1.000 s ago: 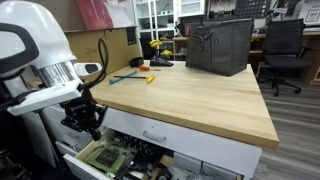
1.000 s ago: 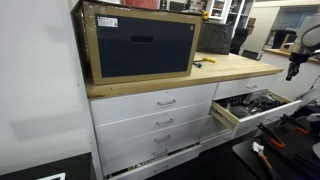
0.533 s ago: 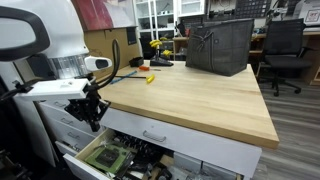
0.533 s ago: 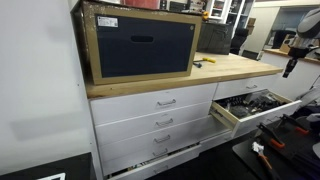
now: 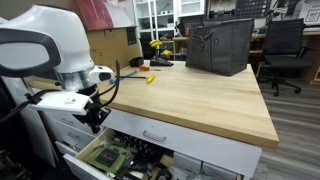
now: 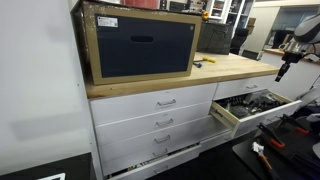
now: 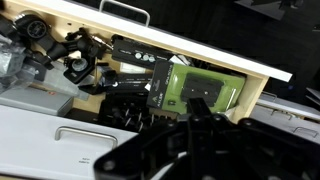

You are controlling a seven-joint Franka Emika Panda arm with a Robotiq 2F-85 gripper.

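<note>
My gripper (image 5: 96, 118) hangs just off the end of the wooden worktop, above an open drawer (image 5: 100, 160). Its fingers look shut and empty. In the wrist view the black fingers (image 7: 195, 112) point down at the drawer, which holds black parts and cables and a green box (image 7: 207, 92). It also shows in an exterior view (image 6: 281, 72), at the far end of the cabinet, above the open drawer (image 6: 250, 105).
A wooden worktop (image 5: 190, 95) carries a dark wood-framed box (image 5: 220, 45) and a small yellow tool (image 5: 150, 78). The box also shows from its other side (image 6: 140, 45). White drawers (image 6: 160, 120) sit below. An office chair (image 5: 285, 50) stands behind.
The arm has lowered and swung toward the worktop's end. The gripper is lower above the open drawer and a little closer to the table edge. The drawer has not moved.
</note>
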